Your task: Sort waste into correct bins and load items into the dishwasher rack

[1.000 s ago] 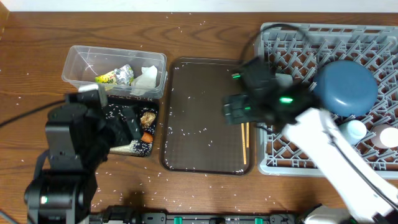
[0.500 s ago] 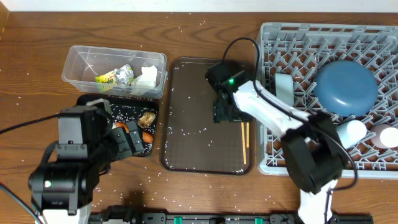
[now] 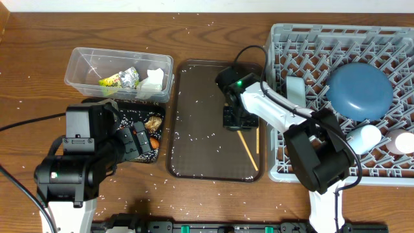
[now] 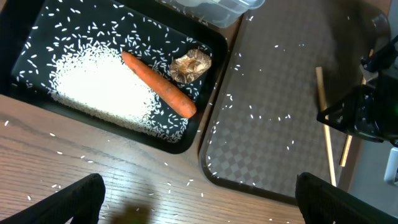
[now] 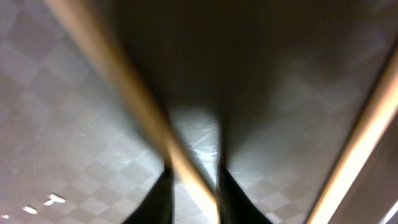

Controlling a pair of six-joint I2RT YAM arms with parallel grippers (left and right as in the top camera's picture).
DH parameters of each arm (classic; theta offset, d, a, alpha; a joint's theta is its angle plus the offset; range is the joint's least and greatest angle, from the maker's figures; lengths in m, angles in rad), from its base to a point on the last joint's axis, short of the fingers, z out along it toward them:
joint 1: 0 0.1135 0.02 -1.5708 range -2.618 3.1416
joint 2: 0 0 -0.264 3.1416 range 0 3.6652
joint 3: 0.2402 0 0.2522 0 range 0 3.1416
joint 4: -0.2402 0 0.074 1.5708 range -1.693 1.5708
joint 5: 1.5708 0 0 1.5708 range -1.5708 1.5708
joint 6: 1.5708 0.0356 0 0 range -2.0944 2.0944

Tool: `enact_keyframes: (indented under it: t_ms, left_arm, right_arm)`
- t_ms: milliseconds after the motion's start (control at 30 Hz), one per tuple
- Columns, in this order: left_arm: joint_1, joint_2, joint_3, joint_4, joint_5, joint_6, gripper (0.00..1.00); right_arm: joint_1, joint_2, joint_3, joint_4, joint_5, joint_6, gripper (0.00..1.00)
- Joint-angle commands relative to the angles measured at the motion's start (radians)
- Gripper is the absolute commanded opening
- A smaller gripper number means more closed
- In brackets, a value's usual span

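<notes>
My right gripper is down on the dark brown serving tray, shut on one wooden chopstick that slants between its fingers. The other chopstick lies beside it. In the overhead view the gripped chopstick angles toward the tray's near right corner. My left gripper hangs open over the black tray. That tray holds the carrot, the brown lump and a heap of rice. The clear tub holds the shiny wrapper and white paper.
The grey rack at the right holds the dark-blue plate-bowl, a pale upright dish, a light cup and a pink cup. Rice grains are scattered over the brown tray and the wooden table.
My right gripper came down and closed on one chopstick, which swung from straight to slanted. My left arm shifted slightly, staying open.
</notes>
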State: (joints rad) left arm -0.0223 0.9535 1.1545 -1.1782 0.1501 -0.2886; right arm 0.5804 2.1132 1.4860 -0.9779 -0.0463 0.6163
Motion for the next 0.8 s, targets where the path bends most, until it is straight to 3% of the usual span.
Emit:
enact_keyframes:
  t_ms: [0,233,433,633,767]
  left_arm:
    - [0.004,0.008,-0.002,-0.003,-0.005,-0.005,0.98]
    - [0.004,0.01,-0.002,-0.003,-0.005,-0.005,0.98]
    - [0.004,0.01,-0.002,-0.003,-0.005,-0.005,0.98]
    - [0.004,0.012,-0.002,-0.003,-0.005,-0.005,0.98]
    - [0.004,0.012,-0.002,-0.003,-0.005,-0.005,0.98]
  right_arm:
    - [0.016,0.051,-0.011,0.002,-0.002,-0.003,0.01]
    - [-0.017,-0.06,0.001,0.0,-0.011,-0.133,0.01]
    - [-0.077,-0.259,0.002,-0.024,-0.009,-0.197,0.01]
    - [-0.241,-0.463,0.002,-0.061,0.072,-0.234,0.01]
    - [-0.392,-0.507,0.002,-0.087,0.076,-0.354,0.01]
